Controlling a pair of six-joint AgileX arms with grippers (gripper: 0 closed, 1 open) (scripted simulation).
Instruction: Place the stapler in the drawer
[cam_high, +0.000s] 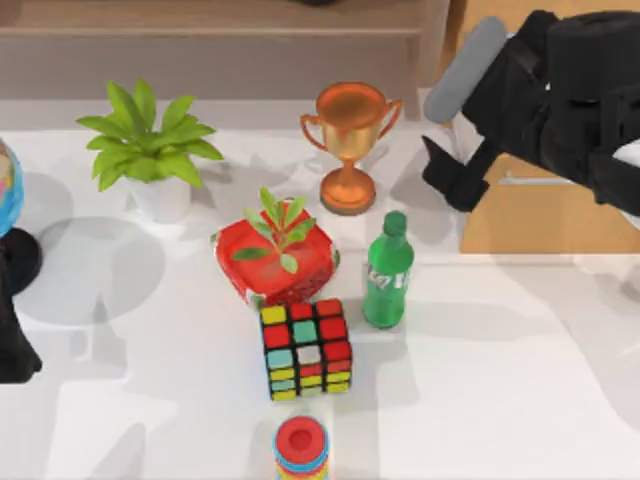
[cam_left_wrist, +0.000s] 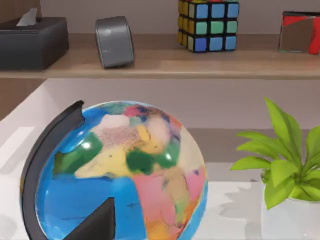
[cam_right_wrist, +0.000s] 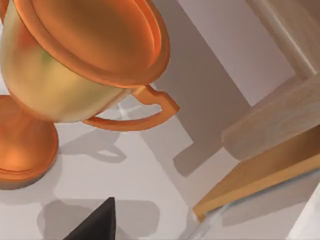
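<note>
Toward the far right corner of the worktop, the right gripper (cam_high: 450, 172) hangs low between the copper trophy (cam_high: 350, 145) and the drawer (cam_high: 545, 220), whose tan wood front lies along the worktop's right side. The right wrist view looks past the trophy's handle to the same wood front (cam_right_wrist: 260, 175), with a thin silvery strip (cam_right_wrist: 207, 220) along its lower edge that I take for the bar handle. Whether the right jaws are released or clenched I cannot tell; nothing is visibly held in them.

I cannot pick out the stapler with any certainty. A pale patch (cam_high: 630, 152) at the worktop's right edge, half hidden under the right arm, may be the stapler or the drawer's white inside.

The left gripper (cam_high: 14, 350) is parked at the left edge of the worktop beside the globe (cam_left_wrist: 120, 175); its jaws I cannot read either.

My judgement is that the early step is done: the drawer is open, with nothing carried yet. The next move calls for taking the right gripper away from the drawer and toward the near right of the worktop, while keeping clear of the trophy just beside it. The green bottle (cam_high: 388, 272) and the cube (cam_high: 305, 350), near the middle of the worktop, are well out of the way.
</note>
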